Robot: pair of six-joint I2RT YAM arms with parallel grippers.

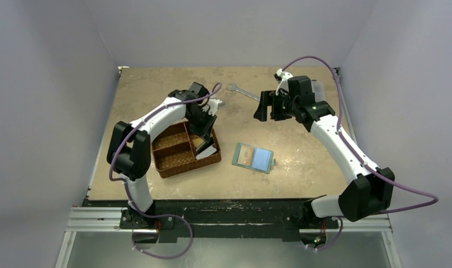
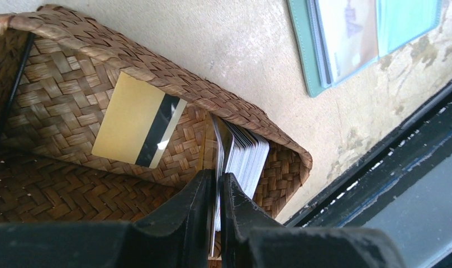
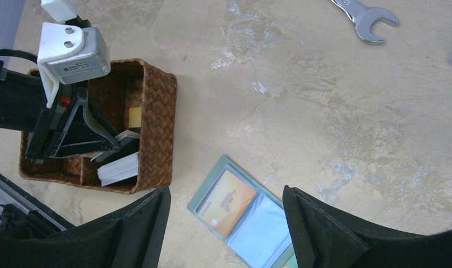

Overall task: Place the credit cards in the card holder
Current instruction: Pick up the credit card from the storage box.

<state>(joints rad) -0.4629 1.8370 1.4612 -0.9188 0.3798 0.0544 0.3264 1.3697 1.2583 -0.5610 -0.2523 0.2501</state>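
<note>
Woven basket (image 1: 176, 159): left half of the bench (image 1: 301, 167), its left wall well in from the bench's left edge, its near corner close to the front edge.
Yellow card (image 2: 128, 118): flat on the floor of the basket's right-hand compartment, black stripe up, apart from the walls.
Left end effector (image 2: 217, 180): lowered into that same compartment; fingers (image 2: 193, 209) narrowed to a slit, pinching the upper edge of one white card (image 2: 215, 146); basket wall close on the outer side, little room to swing.
White stack (image 2: 247, 156): cards on edge, packed into the compartment's near corner, touching the pinched card.
Card holder (image 1: 253, 157): lying open and flat right of the basket, a strip of bare bench between them; one pocket shows an orange card (image 3: 228, 202); its near edge is not far from the bench front.
Wrench (image 1: 243, 91): flat, further back, well apart from the holder.
Right end effector (image 1: 262, 109): raised above the bench right of centre, fingers spread wide, holding nothing; open bench beneath.
</note>
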